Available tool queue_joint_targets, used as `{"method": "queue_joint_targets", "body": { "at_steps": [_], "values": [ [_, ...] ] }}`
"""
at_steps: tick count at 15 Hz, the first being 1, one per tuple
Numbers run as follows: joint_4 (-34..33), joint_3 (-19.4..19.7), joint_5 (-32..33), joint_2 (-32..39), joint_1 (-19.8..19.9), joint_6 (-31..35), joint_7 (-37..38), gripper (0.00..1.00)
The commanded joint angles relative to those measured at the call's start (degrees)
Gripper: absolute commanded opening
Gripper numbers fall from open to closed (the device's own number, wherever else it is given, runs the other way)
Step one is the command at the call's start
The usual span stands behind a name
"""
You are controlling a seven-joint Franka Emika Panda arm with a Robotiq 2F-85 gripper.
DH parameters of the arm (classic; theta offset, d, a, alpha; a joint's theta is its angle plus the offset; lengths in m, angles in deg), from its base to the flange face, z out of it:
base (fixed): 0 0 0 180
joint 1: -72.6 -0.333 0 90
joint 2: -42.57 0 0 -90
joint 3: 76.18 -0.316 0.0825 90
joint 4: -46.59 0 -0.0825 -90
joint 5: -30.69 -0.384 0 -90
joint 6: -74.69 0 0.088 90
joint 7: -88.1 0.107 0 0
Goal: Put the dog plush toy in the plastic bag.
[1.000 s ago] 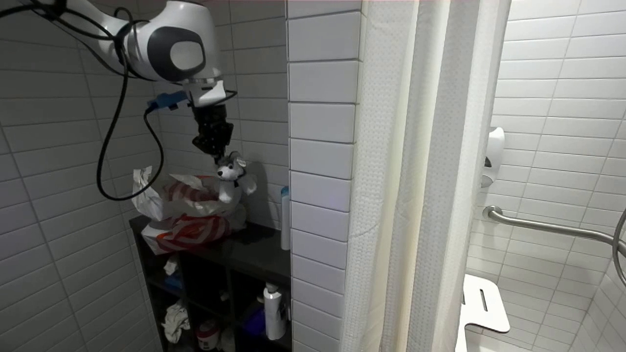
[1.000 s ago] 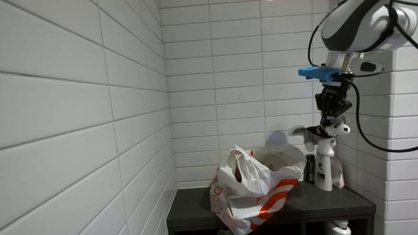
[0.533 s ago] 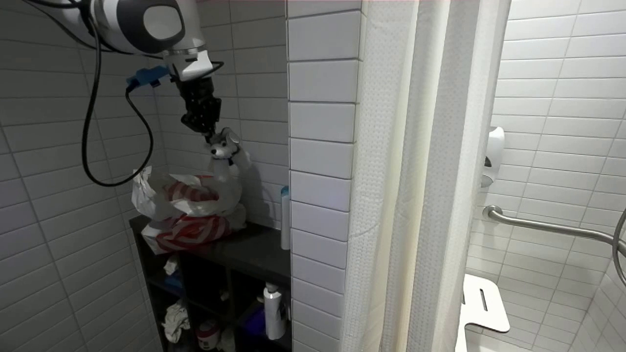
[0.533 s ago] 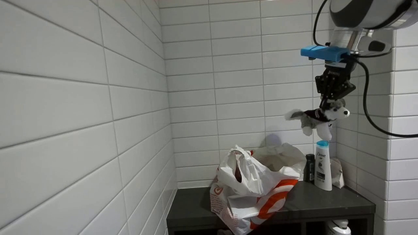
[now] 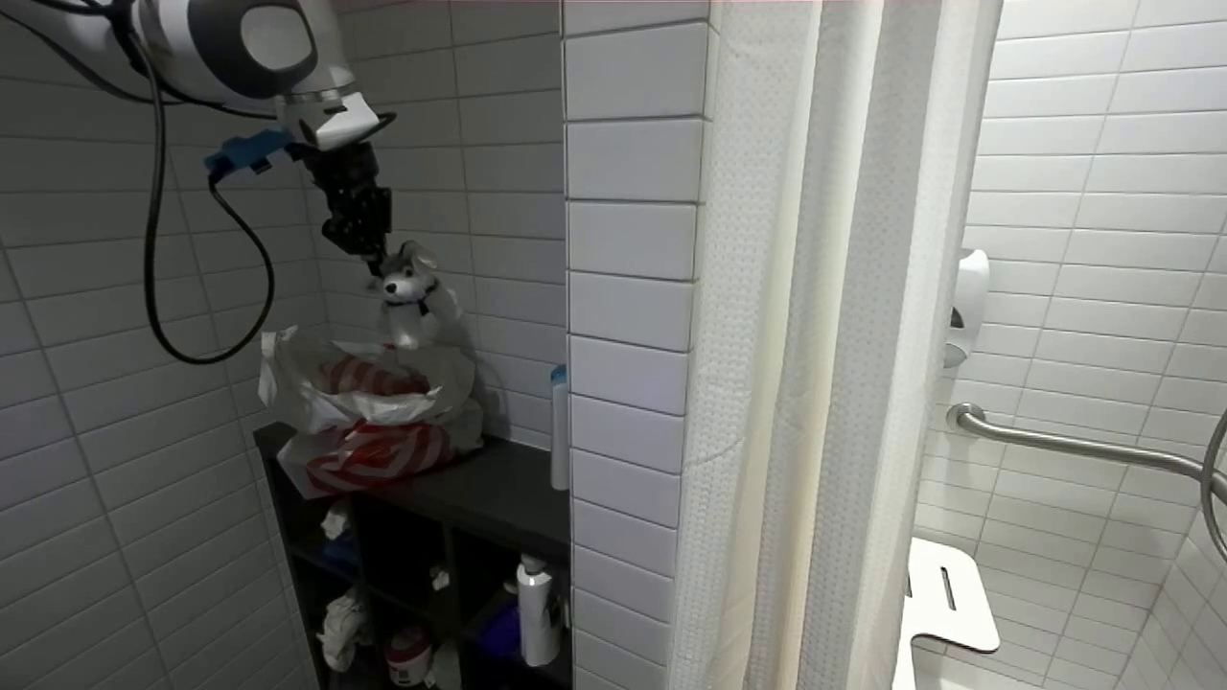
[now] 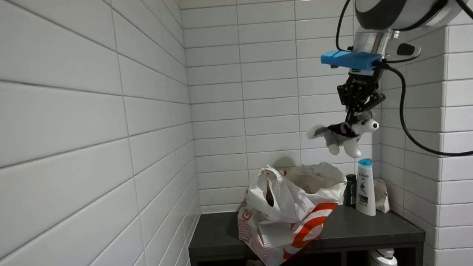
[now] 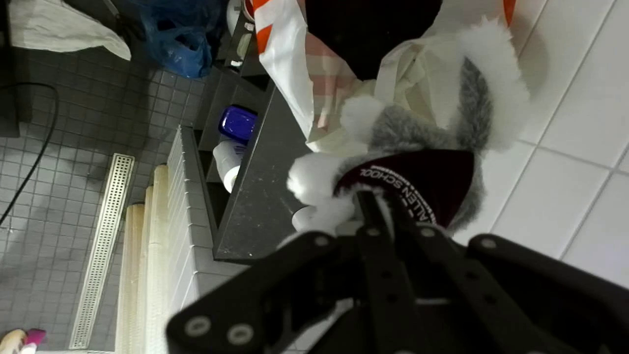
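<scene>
My gripper (image 6: 350, 119) pinches dog plush (image 6: 334, 138) behind head, near and higher than plastic bag (image 6: 282, 234); released off-centre — may drop outside, toward Dove bottle (image 6: 365, 192); lowered early — paws may snag floppy rim.

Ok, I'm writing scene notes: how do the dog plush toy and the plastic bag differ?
The dog plush toy is furry, grey and white, in a maroon shirt; the plastic bag is crinkled, white with orange-red stripes. The toy hangs from the pincer, while the bag rests on the dark shelf. The bag is clearly larger than the toy. Both are partly white and carry printing.
</scene>
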Motion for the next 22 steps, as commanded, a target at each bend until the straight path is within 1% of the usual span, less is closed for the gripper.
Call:
{"method": "queue_joint_targets", "body": {
  "at_steps": [1,7,11,16,22],
  "values": [
    [-2.2,-1.8,2.5,0.8,0.0,-2.1,-0.6,0.02],
    [-4.6,-2.9,5.1,4.4,-0.1,-4.4,-1.9,0.02],
    [-7.3,-4.0,8.4,8.0,-0.7,-6.6,-2.0,0.02],
    [-10.1,-5.3,12.9,12.8,-2.8,-9.4,-1.5,0.02],
    [-11.9,-5.5,18.0,16.8,-5.7,-12.1,-1.1,0.02]
  ]
}}
